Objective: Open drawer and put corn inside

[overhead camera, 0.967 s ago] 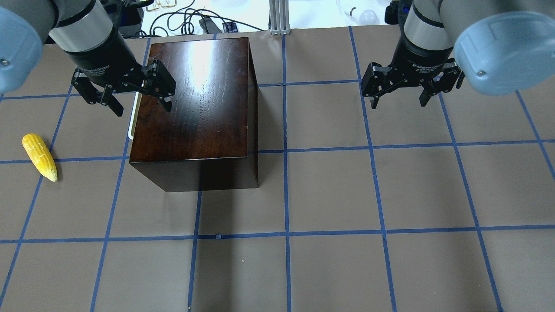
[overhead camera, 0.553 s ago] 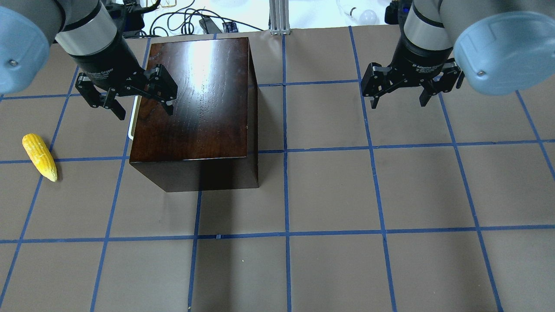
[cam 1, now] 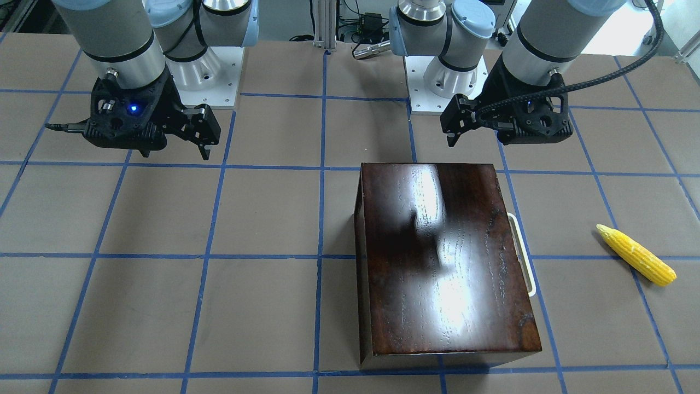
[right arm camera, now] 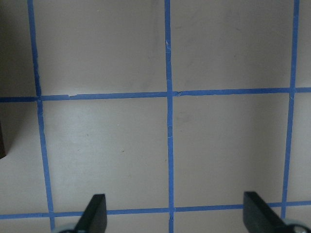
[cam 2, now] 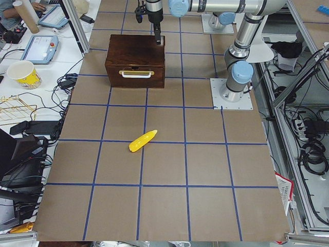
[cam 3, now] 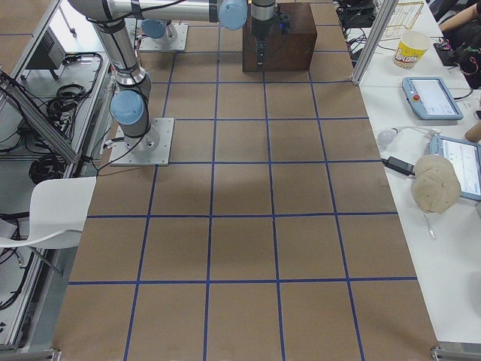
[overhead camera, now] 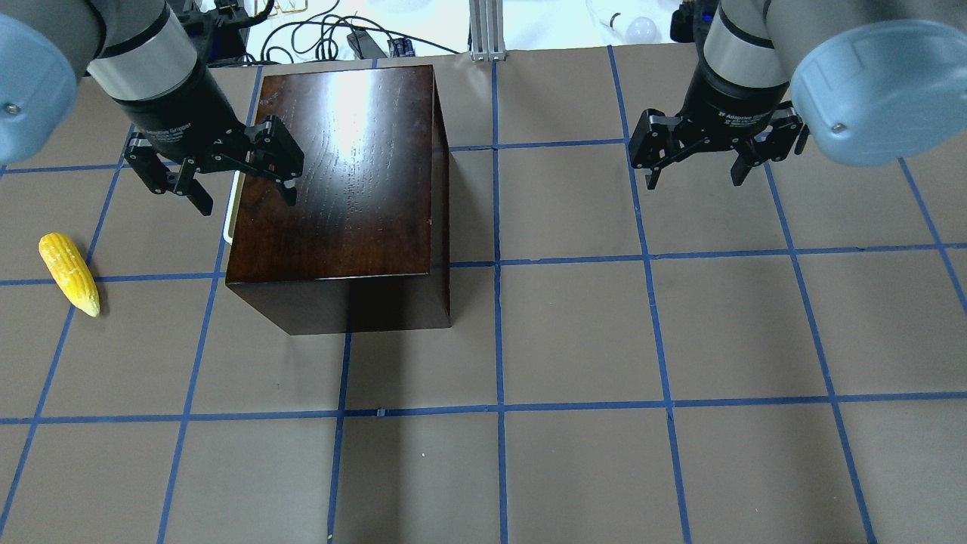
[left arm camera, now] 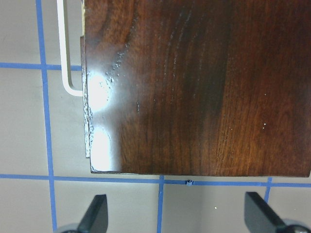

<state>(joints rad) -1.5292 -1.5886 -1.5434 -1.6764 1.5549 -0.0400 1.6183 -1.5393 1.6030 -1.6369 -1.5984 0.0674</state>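
The glossy dark-brown box (overhead camera: 332,181) stands left of the table's middle. Its drawer (cam 2: 134,78) is shut, and its white loop handle (overhead camera: 229,211) juts from the box's left side, also showing in the left wrist view (left arm camera: 65,63). The yellow corn (overhead camera: 69,273) lies on the table left of the box, apart from it, and shows in the front view (cam 1: 636,255). My left gripper (overhead camera: 245,198) is open and empty above the box's left edge, one finger over the top and one beyond the handle. My right gripper (overhead camera: 693,180) is open and empty above bare table at the far right.
Blue tape lines grid the brown table (overhead camera: 574,340). Cables, a light bulb (overhead camera: 642,29) and an aluminium post (overhead camera: 487,30) lie past the far edge. The arm bases (cam 1: 208,82) stand on the robot's side. A paper cup (cam 2: 23,73) and tablets sit on side benches.
My left gripper has shifted slightly over the box's left edge and stays open. The right gripper, box and corn have not moved.
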